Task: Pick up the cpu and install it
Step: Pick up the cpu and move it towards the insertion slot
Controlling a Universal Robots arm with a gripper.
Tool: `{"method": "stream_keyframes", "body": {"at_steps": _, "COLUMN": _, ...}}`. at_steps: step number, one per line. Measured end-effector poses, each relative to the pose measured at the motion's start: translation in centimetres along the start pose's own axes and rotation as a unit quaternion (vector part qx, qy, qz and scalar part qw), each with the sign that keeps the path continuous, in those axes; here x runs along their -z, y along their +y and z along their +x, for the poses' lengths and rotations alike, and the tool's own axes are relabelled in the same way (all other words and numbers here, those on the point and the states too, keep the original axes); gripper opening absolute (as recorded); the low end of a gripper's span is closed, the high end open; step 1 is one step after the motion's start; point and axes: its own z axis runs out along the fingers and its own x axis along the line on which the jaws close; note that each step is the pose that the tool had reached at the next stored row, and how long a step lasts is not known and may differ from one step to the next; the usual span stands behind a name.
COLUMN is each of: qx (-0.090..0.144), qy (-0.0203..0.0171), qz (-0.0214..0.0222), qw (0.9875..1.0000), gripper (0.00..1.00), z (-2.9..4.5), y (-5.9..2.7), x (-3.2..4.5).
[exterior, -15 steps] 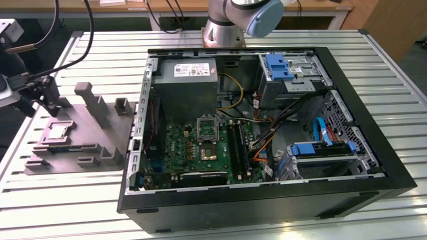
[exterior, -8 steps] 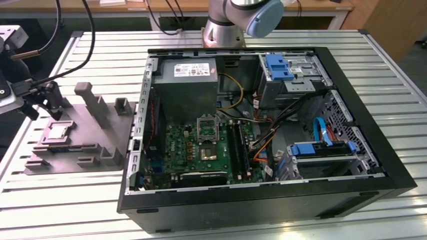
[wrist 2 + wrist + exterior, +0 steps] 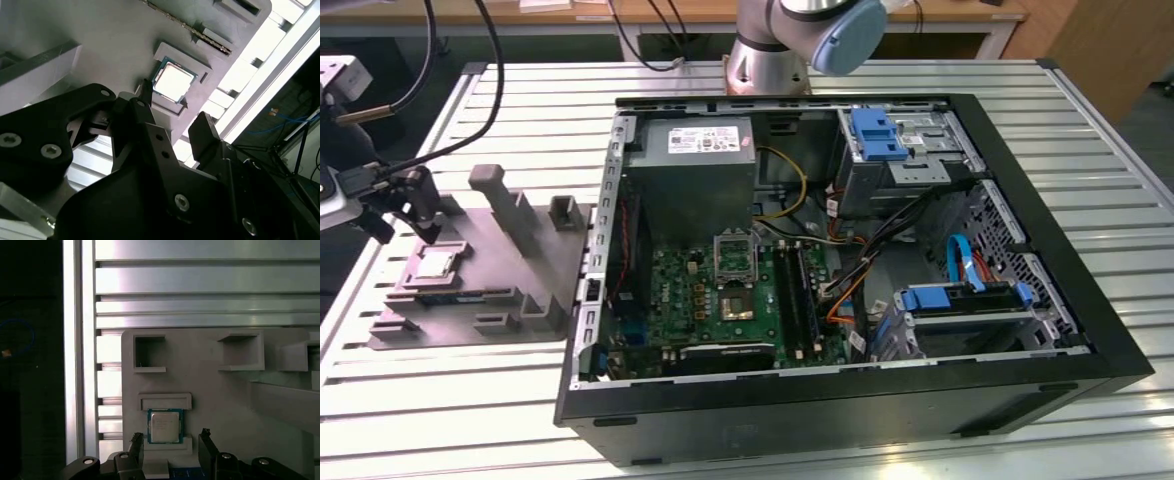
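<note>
Pincer (image 3: 170, 436) spread wide over the cpu (image 3: 165, 426), grasping nothing.

Seen at the exterior view's left, it hangs with its fingers pointing down at the grey fixture (image 3: 520, 250) on the slatted table (image 3: 454, 420), beside the opened computer case (image 3: 1067, 300). The arm's base (image 3: 787, 40) stands on the table past the case. The cpu lies flat in a square recess of the fixture, metal top up. In both wrist views the two black fingertips stand either side of the cpu, apart from it.

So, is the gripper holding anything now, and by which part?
Nothing is held. The gripper hangs open above the cpu, which lies in its pocket on the grey fixture.
</note>
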Motion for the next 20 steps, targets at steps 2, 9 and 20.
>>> {"method": "stream_keyframes", "body": {"at_steps": 2, "qx": 0.000, "qy": 0.0000, "qz": 0.0000, "qw": 1.0000, "gripper": 0.56, "z": 0.02, "y": 0.00, "x": -0.01}}
{"method": "stream_keyframes", "body": {"at_steps": 9, "qx": 0.000, "qy": 0.0000, "qz": 0.0000, "qw": 1.0000, "gripper": 0.56, "z": 0.05, "y": 0.00, "x": -0.04}}
{"method": "stream_keyframes", "body": {"at_steps": 20, "qx": -0.001, "qy": -0.0001, "qz": 0.0000, "qw": 1.0000, "gripper": 0.56, "z": 0.09, "y": -0.06, "x": -1.27}}
